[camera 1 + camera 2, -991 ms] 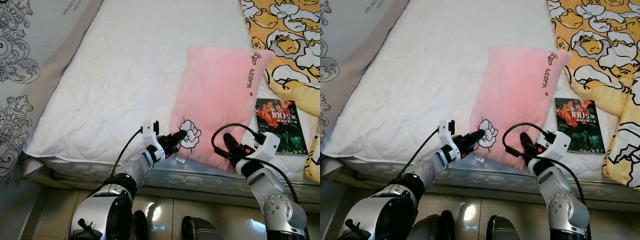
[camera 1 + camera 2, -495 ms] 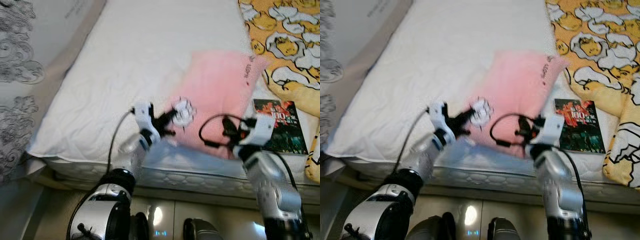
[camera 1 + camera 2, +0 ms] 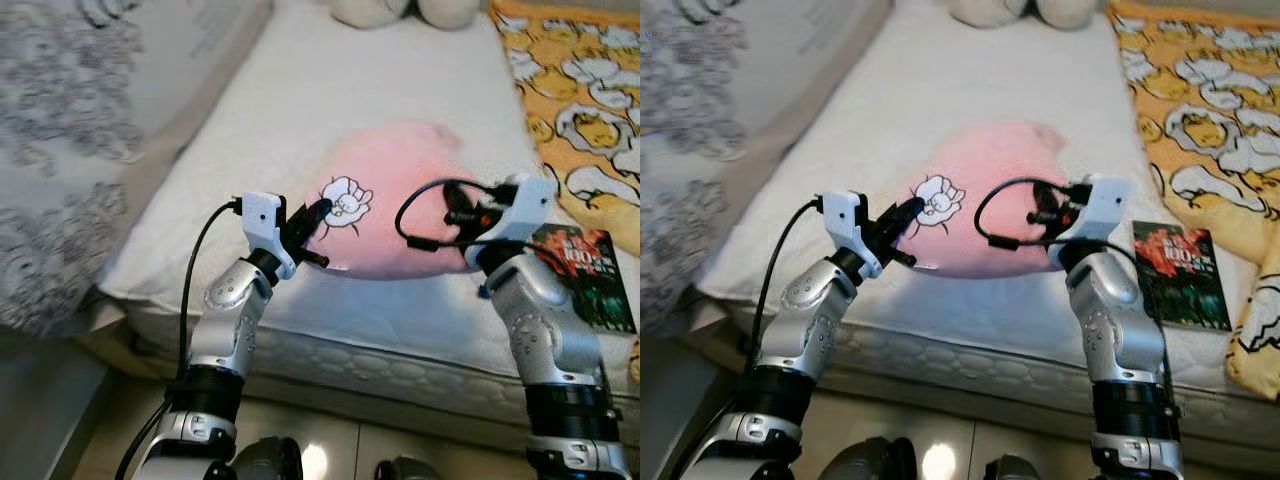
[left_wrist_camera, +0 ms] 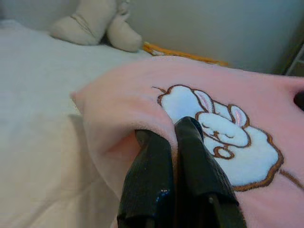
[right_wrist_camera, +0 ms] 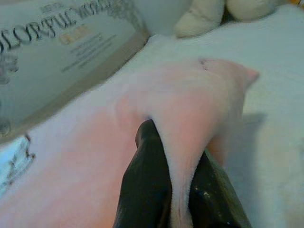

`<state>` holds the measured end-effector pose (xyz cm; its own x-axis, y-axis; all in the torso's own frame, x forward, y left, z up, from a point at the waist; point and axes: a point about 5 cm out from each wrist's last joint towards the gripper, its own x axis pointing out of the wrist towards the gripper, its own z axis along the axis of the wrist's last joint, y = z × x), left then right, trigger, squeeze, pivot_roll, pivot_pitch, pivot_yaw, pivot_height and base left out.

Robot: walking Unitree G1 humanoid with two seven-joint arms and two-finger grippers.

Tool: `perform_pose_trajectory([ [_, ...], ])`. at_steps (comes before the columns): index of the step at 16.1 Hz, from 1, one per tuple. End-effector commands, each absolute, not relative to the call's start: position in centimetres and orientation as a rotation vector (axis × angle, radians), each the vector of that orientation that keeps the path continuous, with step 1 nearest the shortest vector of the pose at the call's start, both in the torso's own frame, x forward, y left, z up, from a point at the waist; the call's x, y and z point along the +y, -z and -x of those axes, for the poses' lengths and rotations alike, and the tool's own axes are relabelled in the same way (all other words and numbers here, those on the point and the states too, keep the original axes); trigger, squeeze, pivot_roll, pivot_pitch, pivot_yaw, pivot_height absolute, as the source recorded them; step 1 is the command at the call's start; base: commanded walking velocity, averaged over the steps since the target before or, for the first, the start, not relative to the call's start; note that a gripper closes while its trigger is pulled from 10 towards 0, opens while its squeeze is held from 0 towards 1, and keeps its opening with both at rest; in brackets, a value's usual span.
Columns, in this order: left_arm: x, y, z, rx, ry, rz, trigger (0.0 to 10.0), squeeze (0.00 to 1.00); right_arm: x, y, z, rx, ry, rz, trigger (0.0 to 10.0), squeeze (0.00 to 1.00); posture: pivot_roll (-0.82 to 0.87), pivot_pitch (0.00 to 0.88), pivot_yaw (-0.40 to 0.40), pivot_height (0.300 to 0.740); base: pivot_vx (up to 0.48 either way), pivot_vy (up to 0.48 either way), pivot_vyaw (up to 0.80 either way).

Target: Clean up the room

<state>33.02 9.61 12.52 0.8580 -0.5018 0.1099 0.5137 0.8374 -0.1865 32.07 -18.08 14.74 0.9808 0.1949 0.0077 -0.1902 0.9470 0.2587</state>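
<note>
A pink pillow (image 3: 390,205) with a white rabbit patch (image 3: 344,199) is held up above the white mattress (image 3: 300,90), sagging between my two grippers. My left gripper (image 3: 318,212) is shut on the pillow's near left corner, beside the rabbit; the left wrist view has both black fingers (image 4: 156,161) pinching pink fabric (image 4: 228,95). On the near right edge my right gripper (image 3: 462,215) is shut on the pillow, and in the right wrist view a fold of pink cloth (image 5: 185,123) runs between its fingers (image 5: 147,161).
A book with a dark red cover (image 3: 595,275) lies on the mattress right of the pillow. A yellow patterned blanket (image 3: 570,90) covers the far right. A beige plush toy (image 3: 395,10) sits at the head of the bed. A grey patterned wall (image 3: 70,150) runs along the left.
Both grippers have lifted the pillow off the mattress and carried it a little to the left. The camera has risen and tilted, so the plush toy comes into view.
</note>
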Motion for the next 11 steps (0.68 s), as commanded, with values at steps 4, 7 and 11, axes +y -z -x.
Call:
perform_pose_trajectory([
  [4, 10.6, -12.4, -32.7, -0.046, 0.441, 0.207, 0.0, 0.00, -19.5, -13.9, -32.1, 0.006, -0.119, -0.218, 0.0, 0.00, -0.09, 0.000, 0.030, 0.740, 0.000, 0.324, 0.26],
  [7, 10.2, -12.4, -32.7, -0.041, 0.441, 0.211, 0.0, 0.00, -19.4, -13.6, -32.2, 0.009, -0.132, -0.214, 0.0, 0.00, -0.10, 0.000, 0.030, 0.740, 0.000, 0.480, 0.48],
  [11, 9.5, -12.2, -32.7, -0.027, 0.450, 0.224, 0.0, 0.00, -19.4, -13.1, -32.3, 0.022, -0.150, -0.191, 0.0, 0.00, -0.10, 0.000, 0.025, 0.740, 0.000, 0.479, 0.45],
])
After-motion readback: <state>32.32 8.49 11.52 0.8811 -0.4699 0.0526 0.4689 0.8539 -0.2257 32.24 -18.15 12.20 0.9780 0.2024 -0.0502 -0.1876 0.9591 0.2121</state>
